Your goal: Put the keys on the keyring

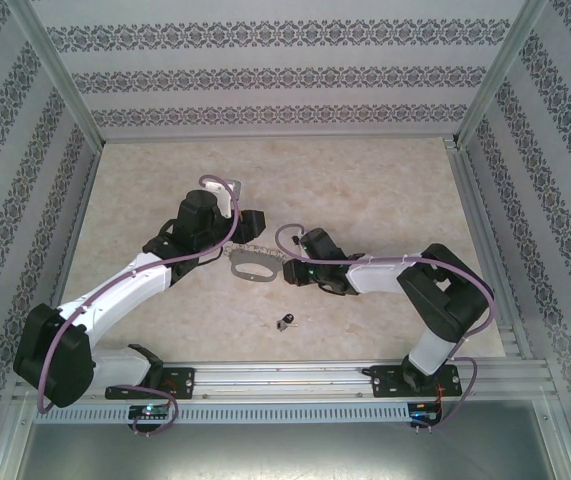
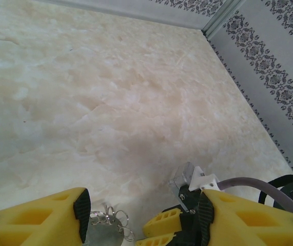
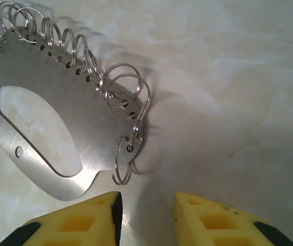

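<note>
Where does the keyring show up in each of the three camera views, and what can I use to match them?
Top external: the keyring lies near the middle, slightly left of centre.
Left wrist: it peeks in at the bottom edge, left of centre, wire rings showing.
Right wrist: it is large across the left half.
Shared landmark: the marbled tabletop beneath it.

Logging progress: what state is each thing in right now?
Flat grey metal keyring plate: flat on table, wire rings without keys.
Tiny black-headed key: loose on table, apart from plate.
Left gripper: open, empty.
Right gripper: open, empty.
</note>
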`<control>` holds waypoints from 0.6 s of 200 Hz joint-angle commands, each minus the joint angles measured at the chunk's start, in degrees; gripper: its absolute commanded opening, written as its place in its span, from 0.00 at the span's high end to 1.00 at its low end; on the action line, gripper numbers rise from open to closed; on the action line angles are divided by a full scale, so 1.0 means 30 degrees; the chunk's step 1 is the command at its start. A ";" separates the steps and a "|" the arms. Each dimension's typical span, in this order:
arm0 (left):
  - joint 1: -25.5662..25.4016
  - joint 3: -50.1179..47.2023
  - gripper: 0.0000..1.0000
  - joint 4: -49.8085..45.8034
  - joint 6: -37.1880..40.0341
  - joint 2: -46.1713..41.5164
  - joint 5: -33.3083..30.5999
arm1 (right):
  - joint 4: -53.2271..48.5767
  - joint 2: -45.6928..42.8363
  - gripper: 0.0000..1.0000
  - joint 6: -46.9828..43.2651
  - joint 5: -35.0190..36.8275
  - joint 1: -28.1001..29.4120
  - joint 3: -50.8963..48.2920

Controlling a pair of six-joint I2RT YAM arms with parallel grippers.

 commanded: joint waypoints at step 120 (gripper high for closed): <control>0.0157 0.0088 0.40 0.0897 -0.0134 0.0542 0.0415 | 0.0115 0.1042 0.69 0.0217 0.0676 0.0401 0.1456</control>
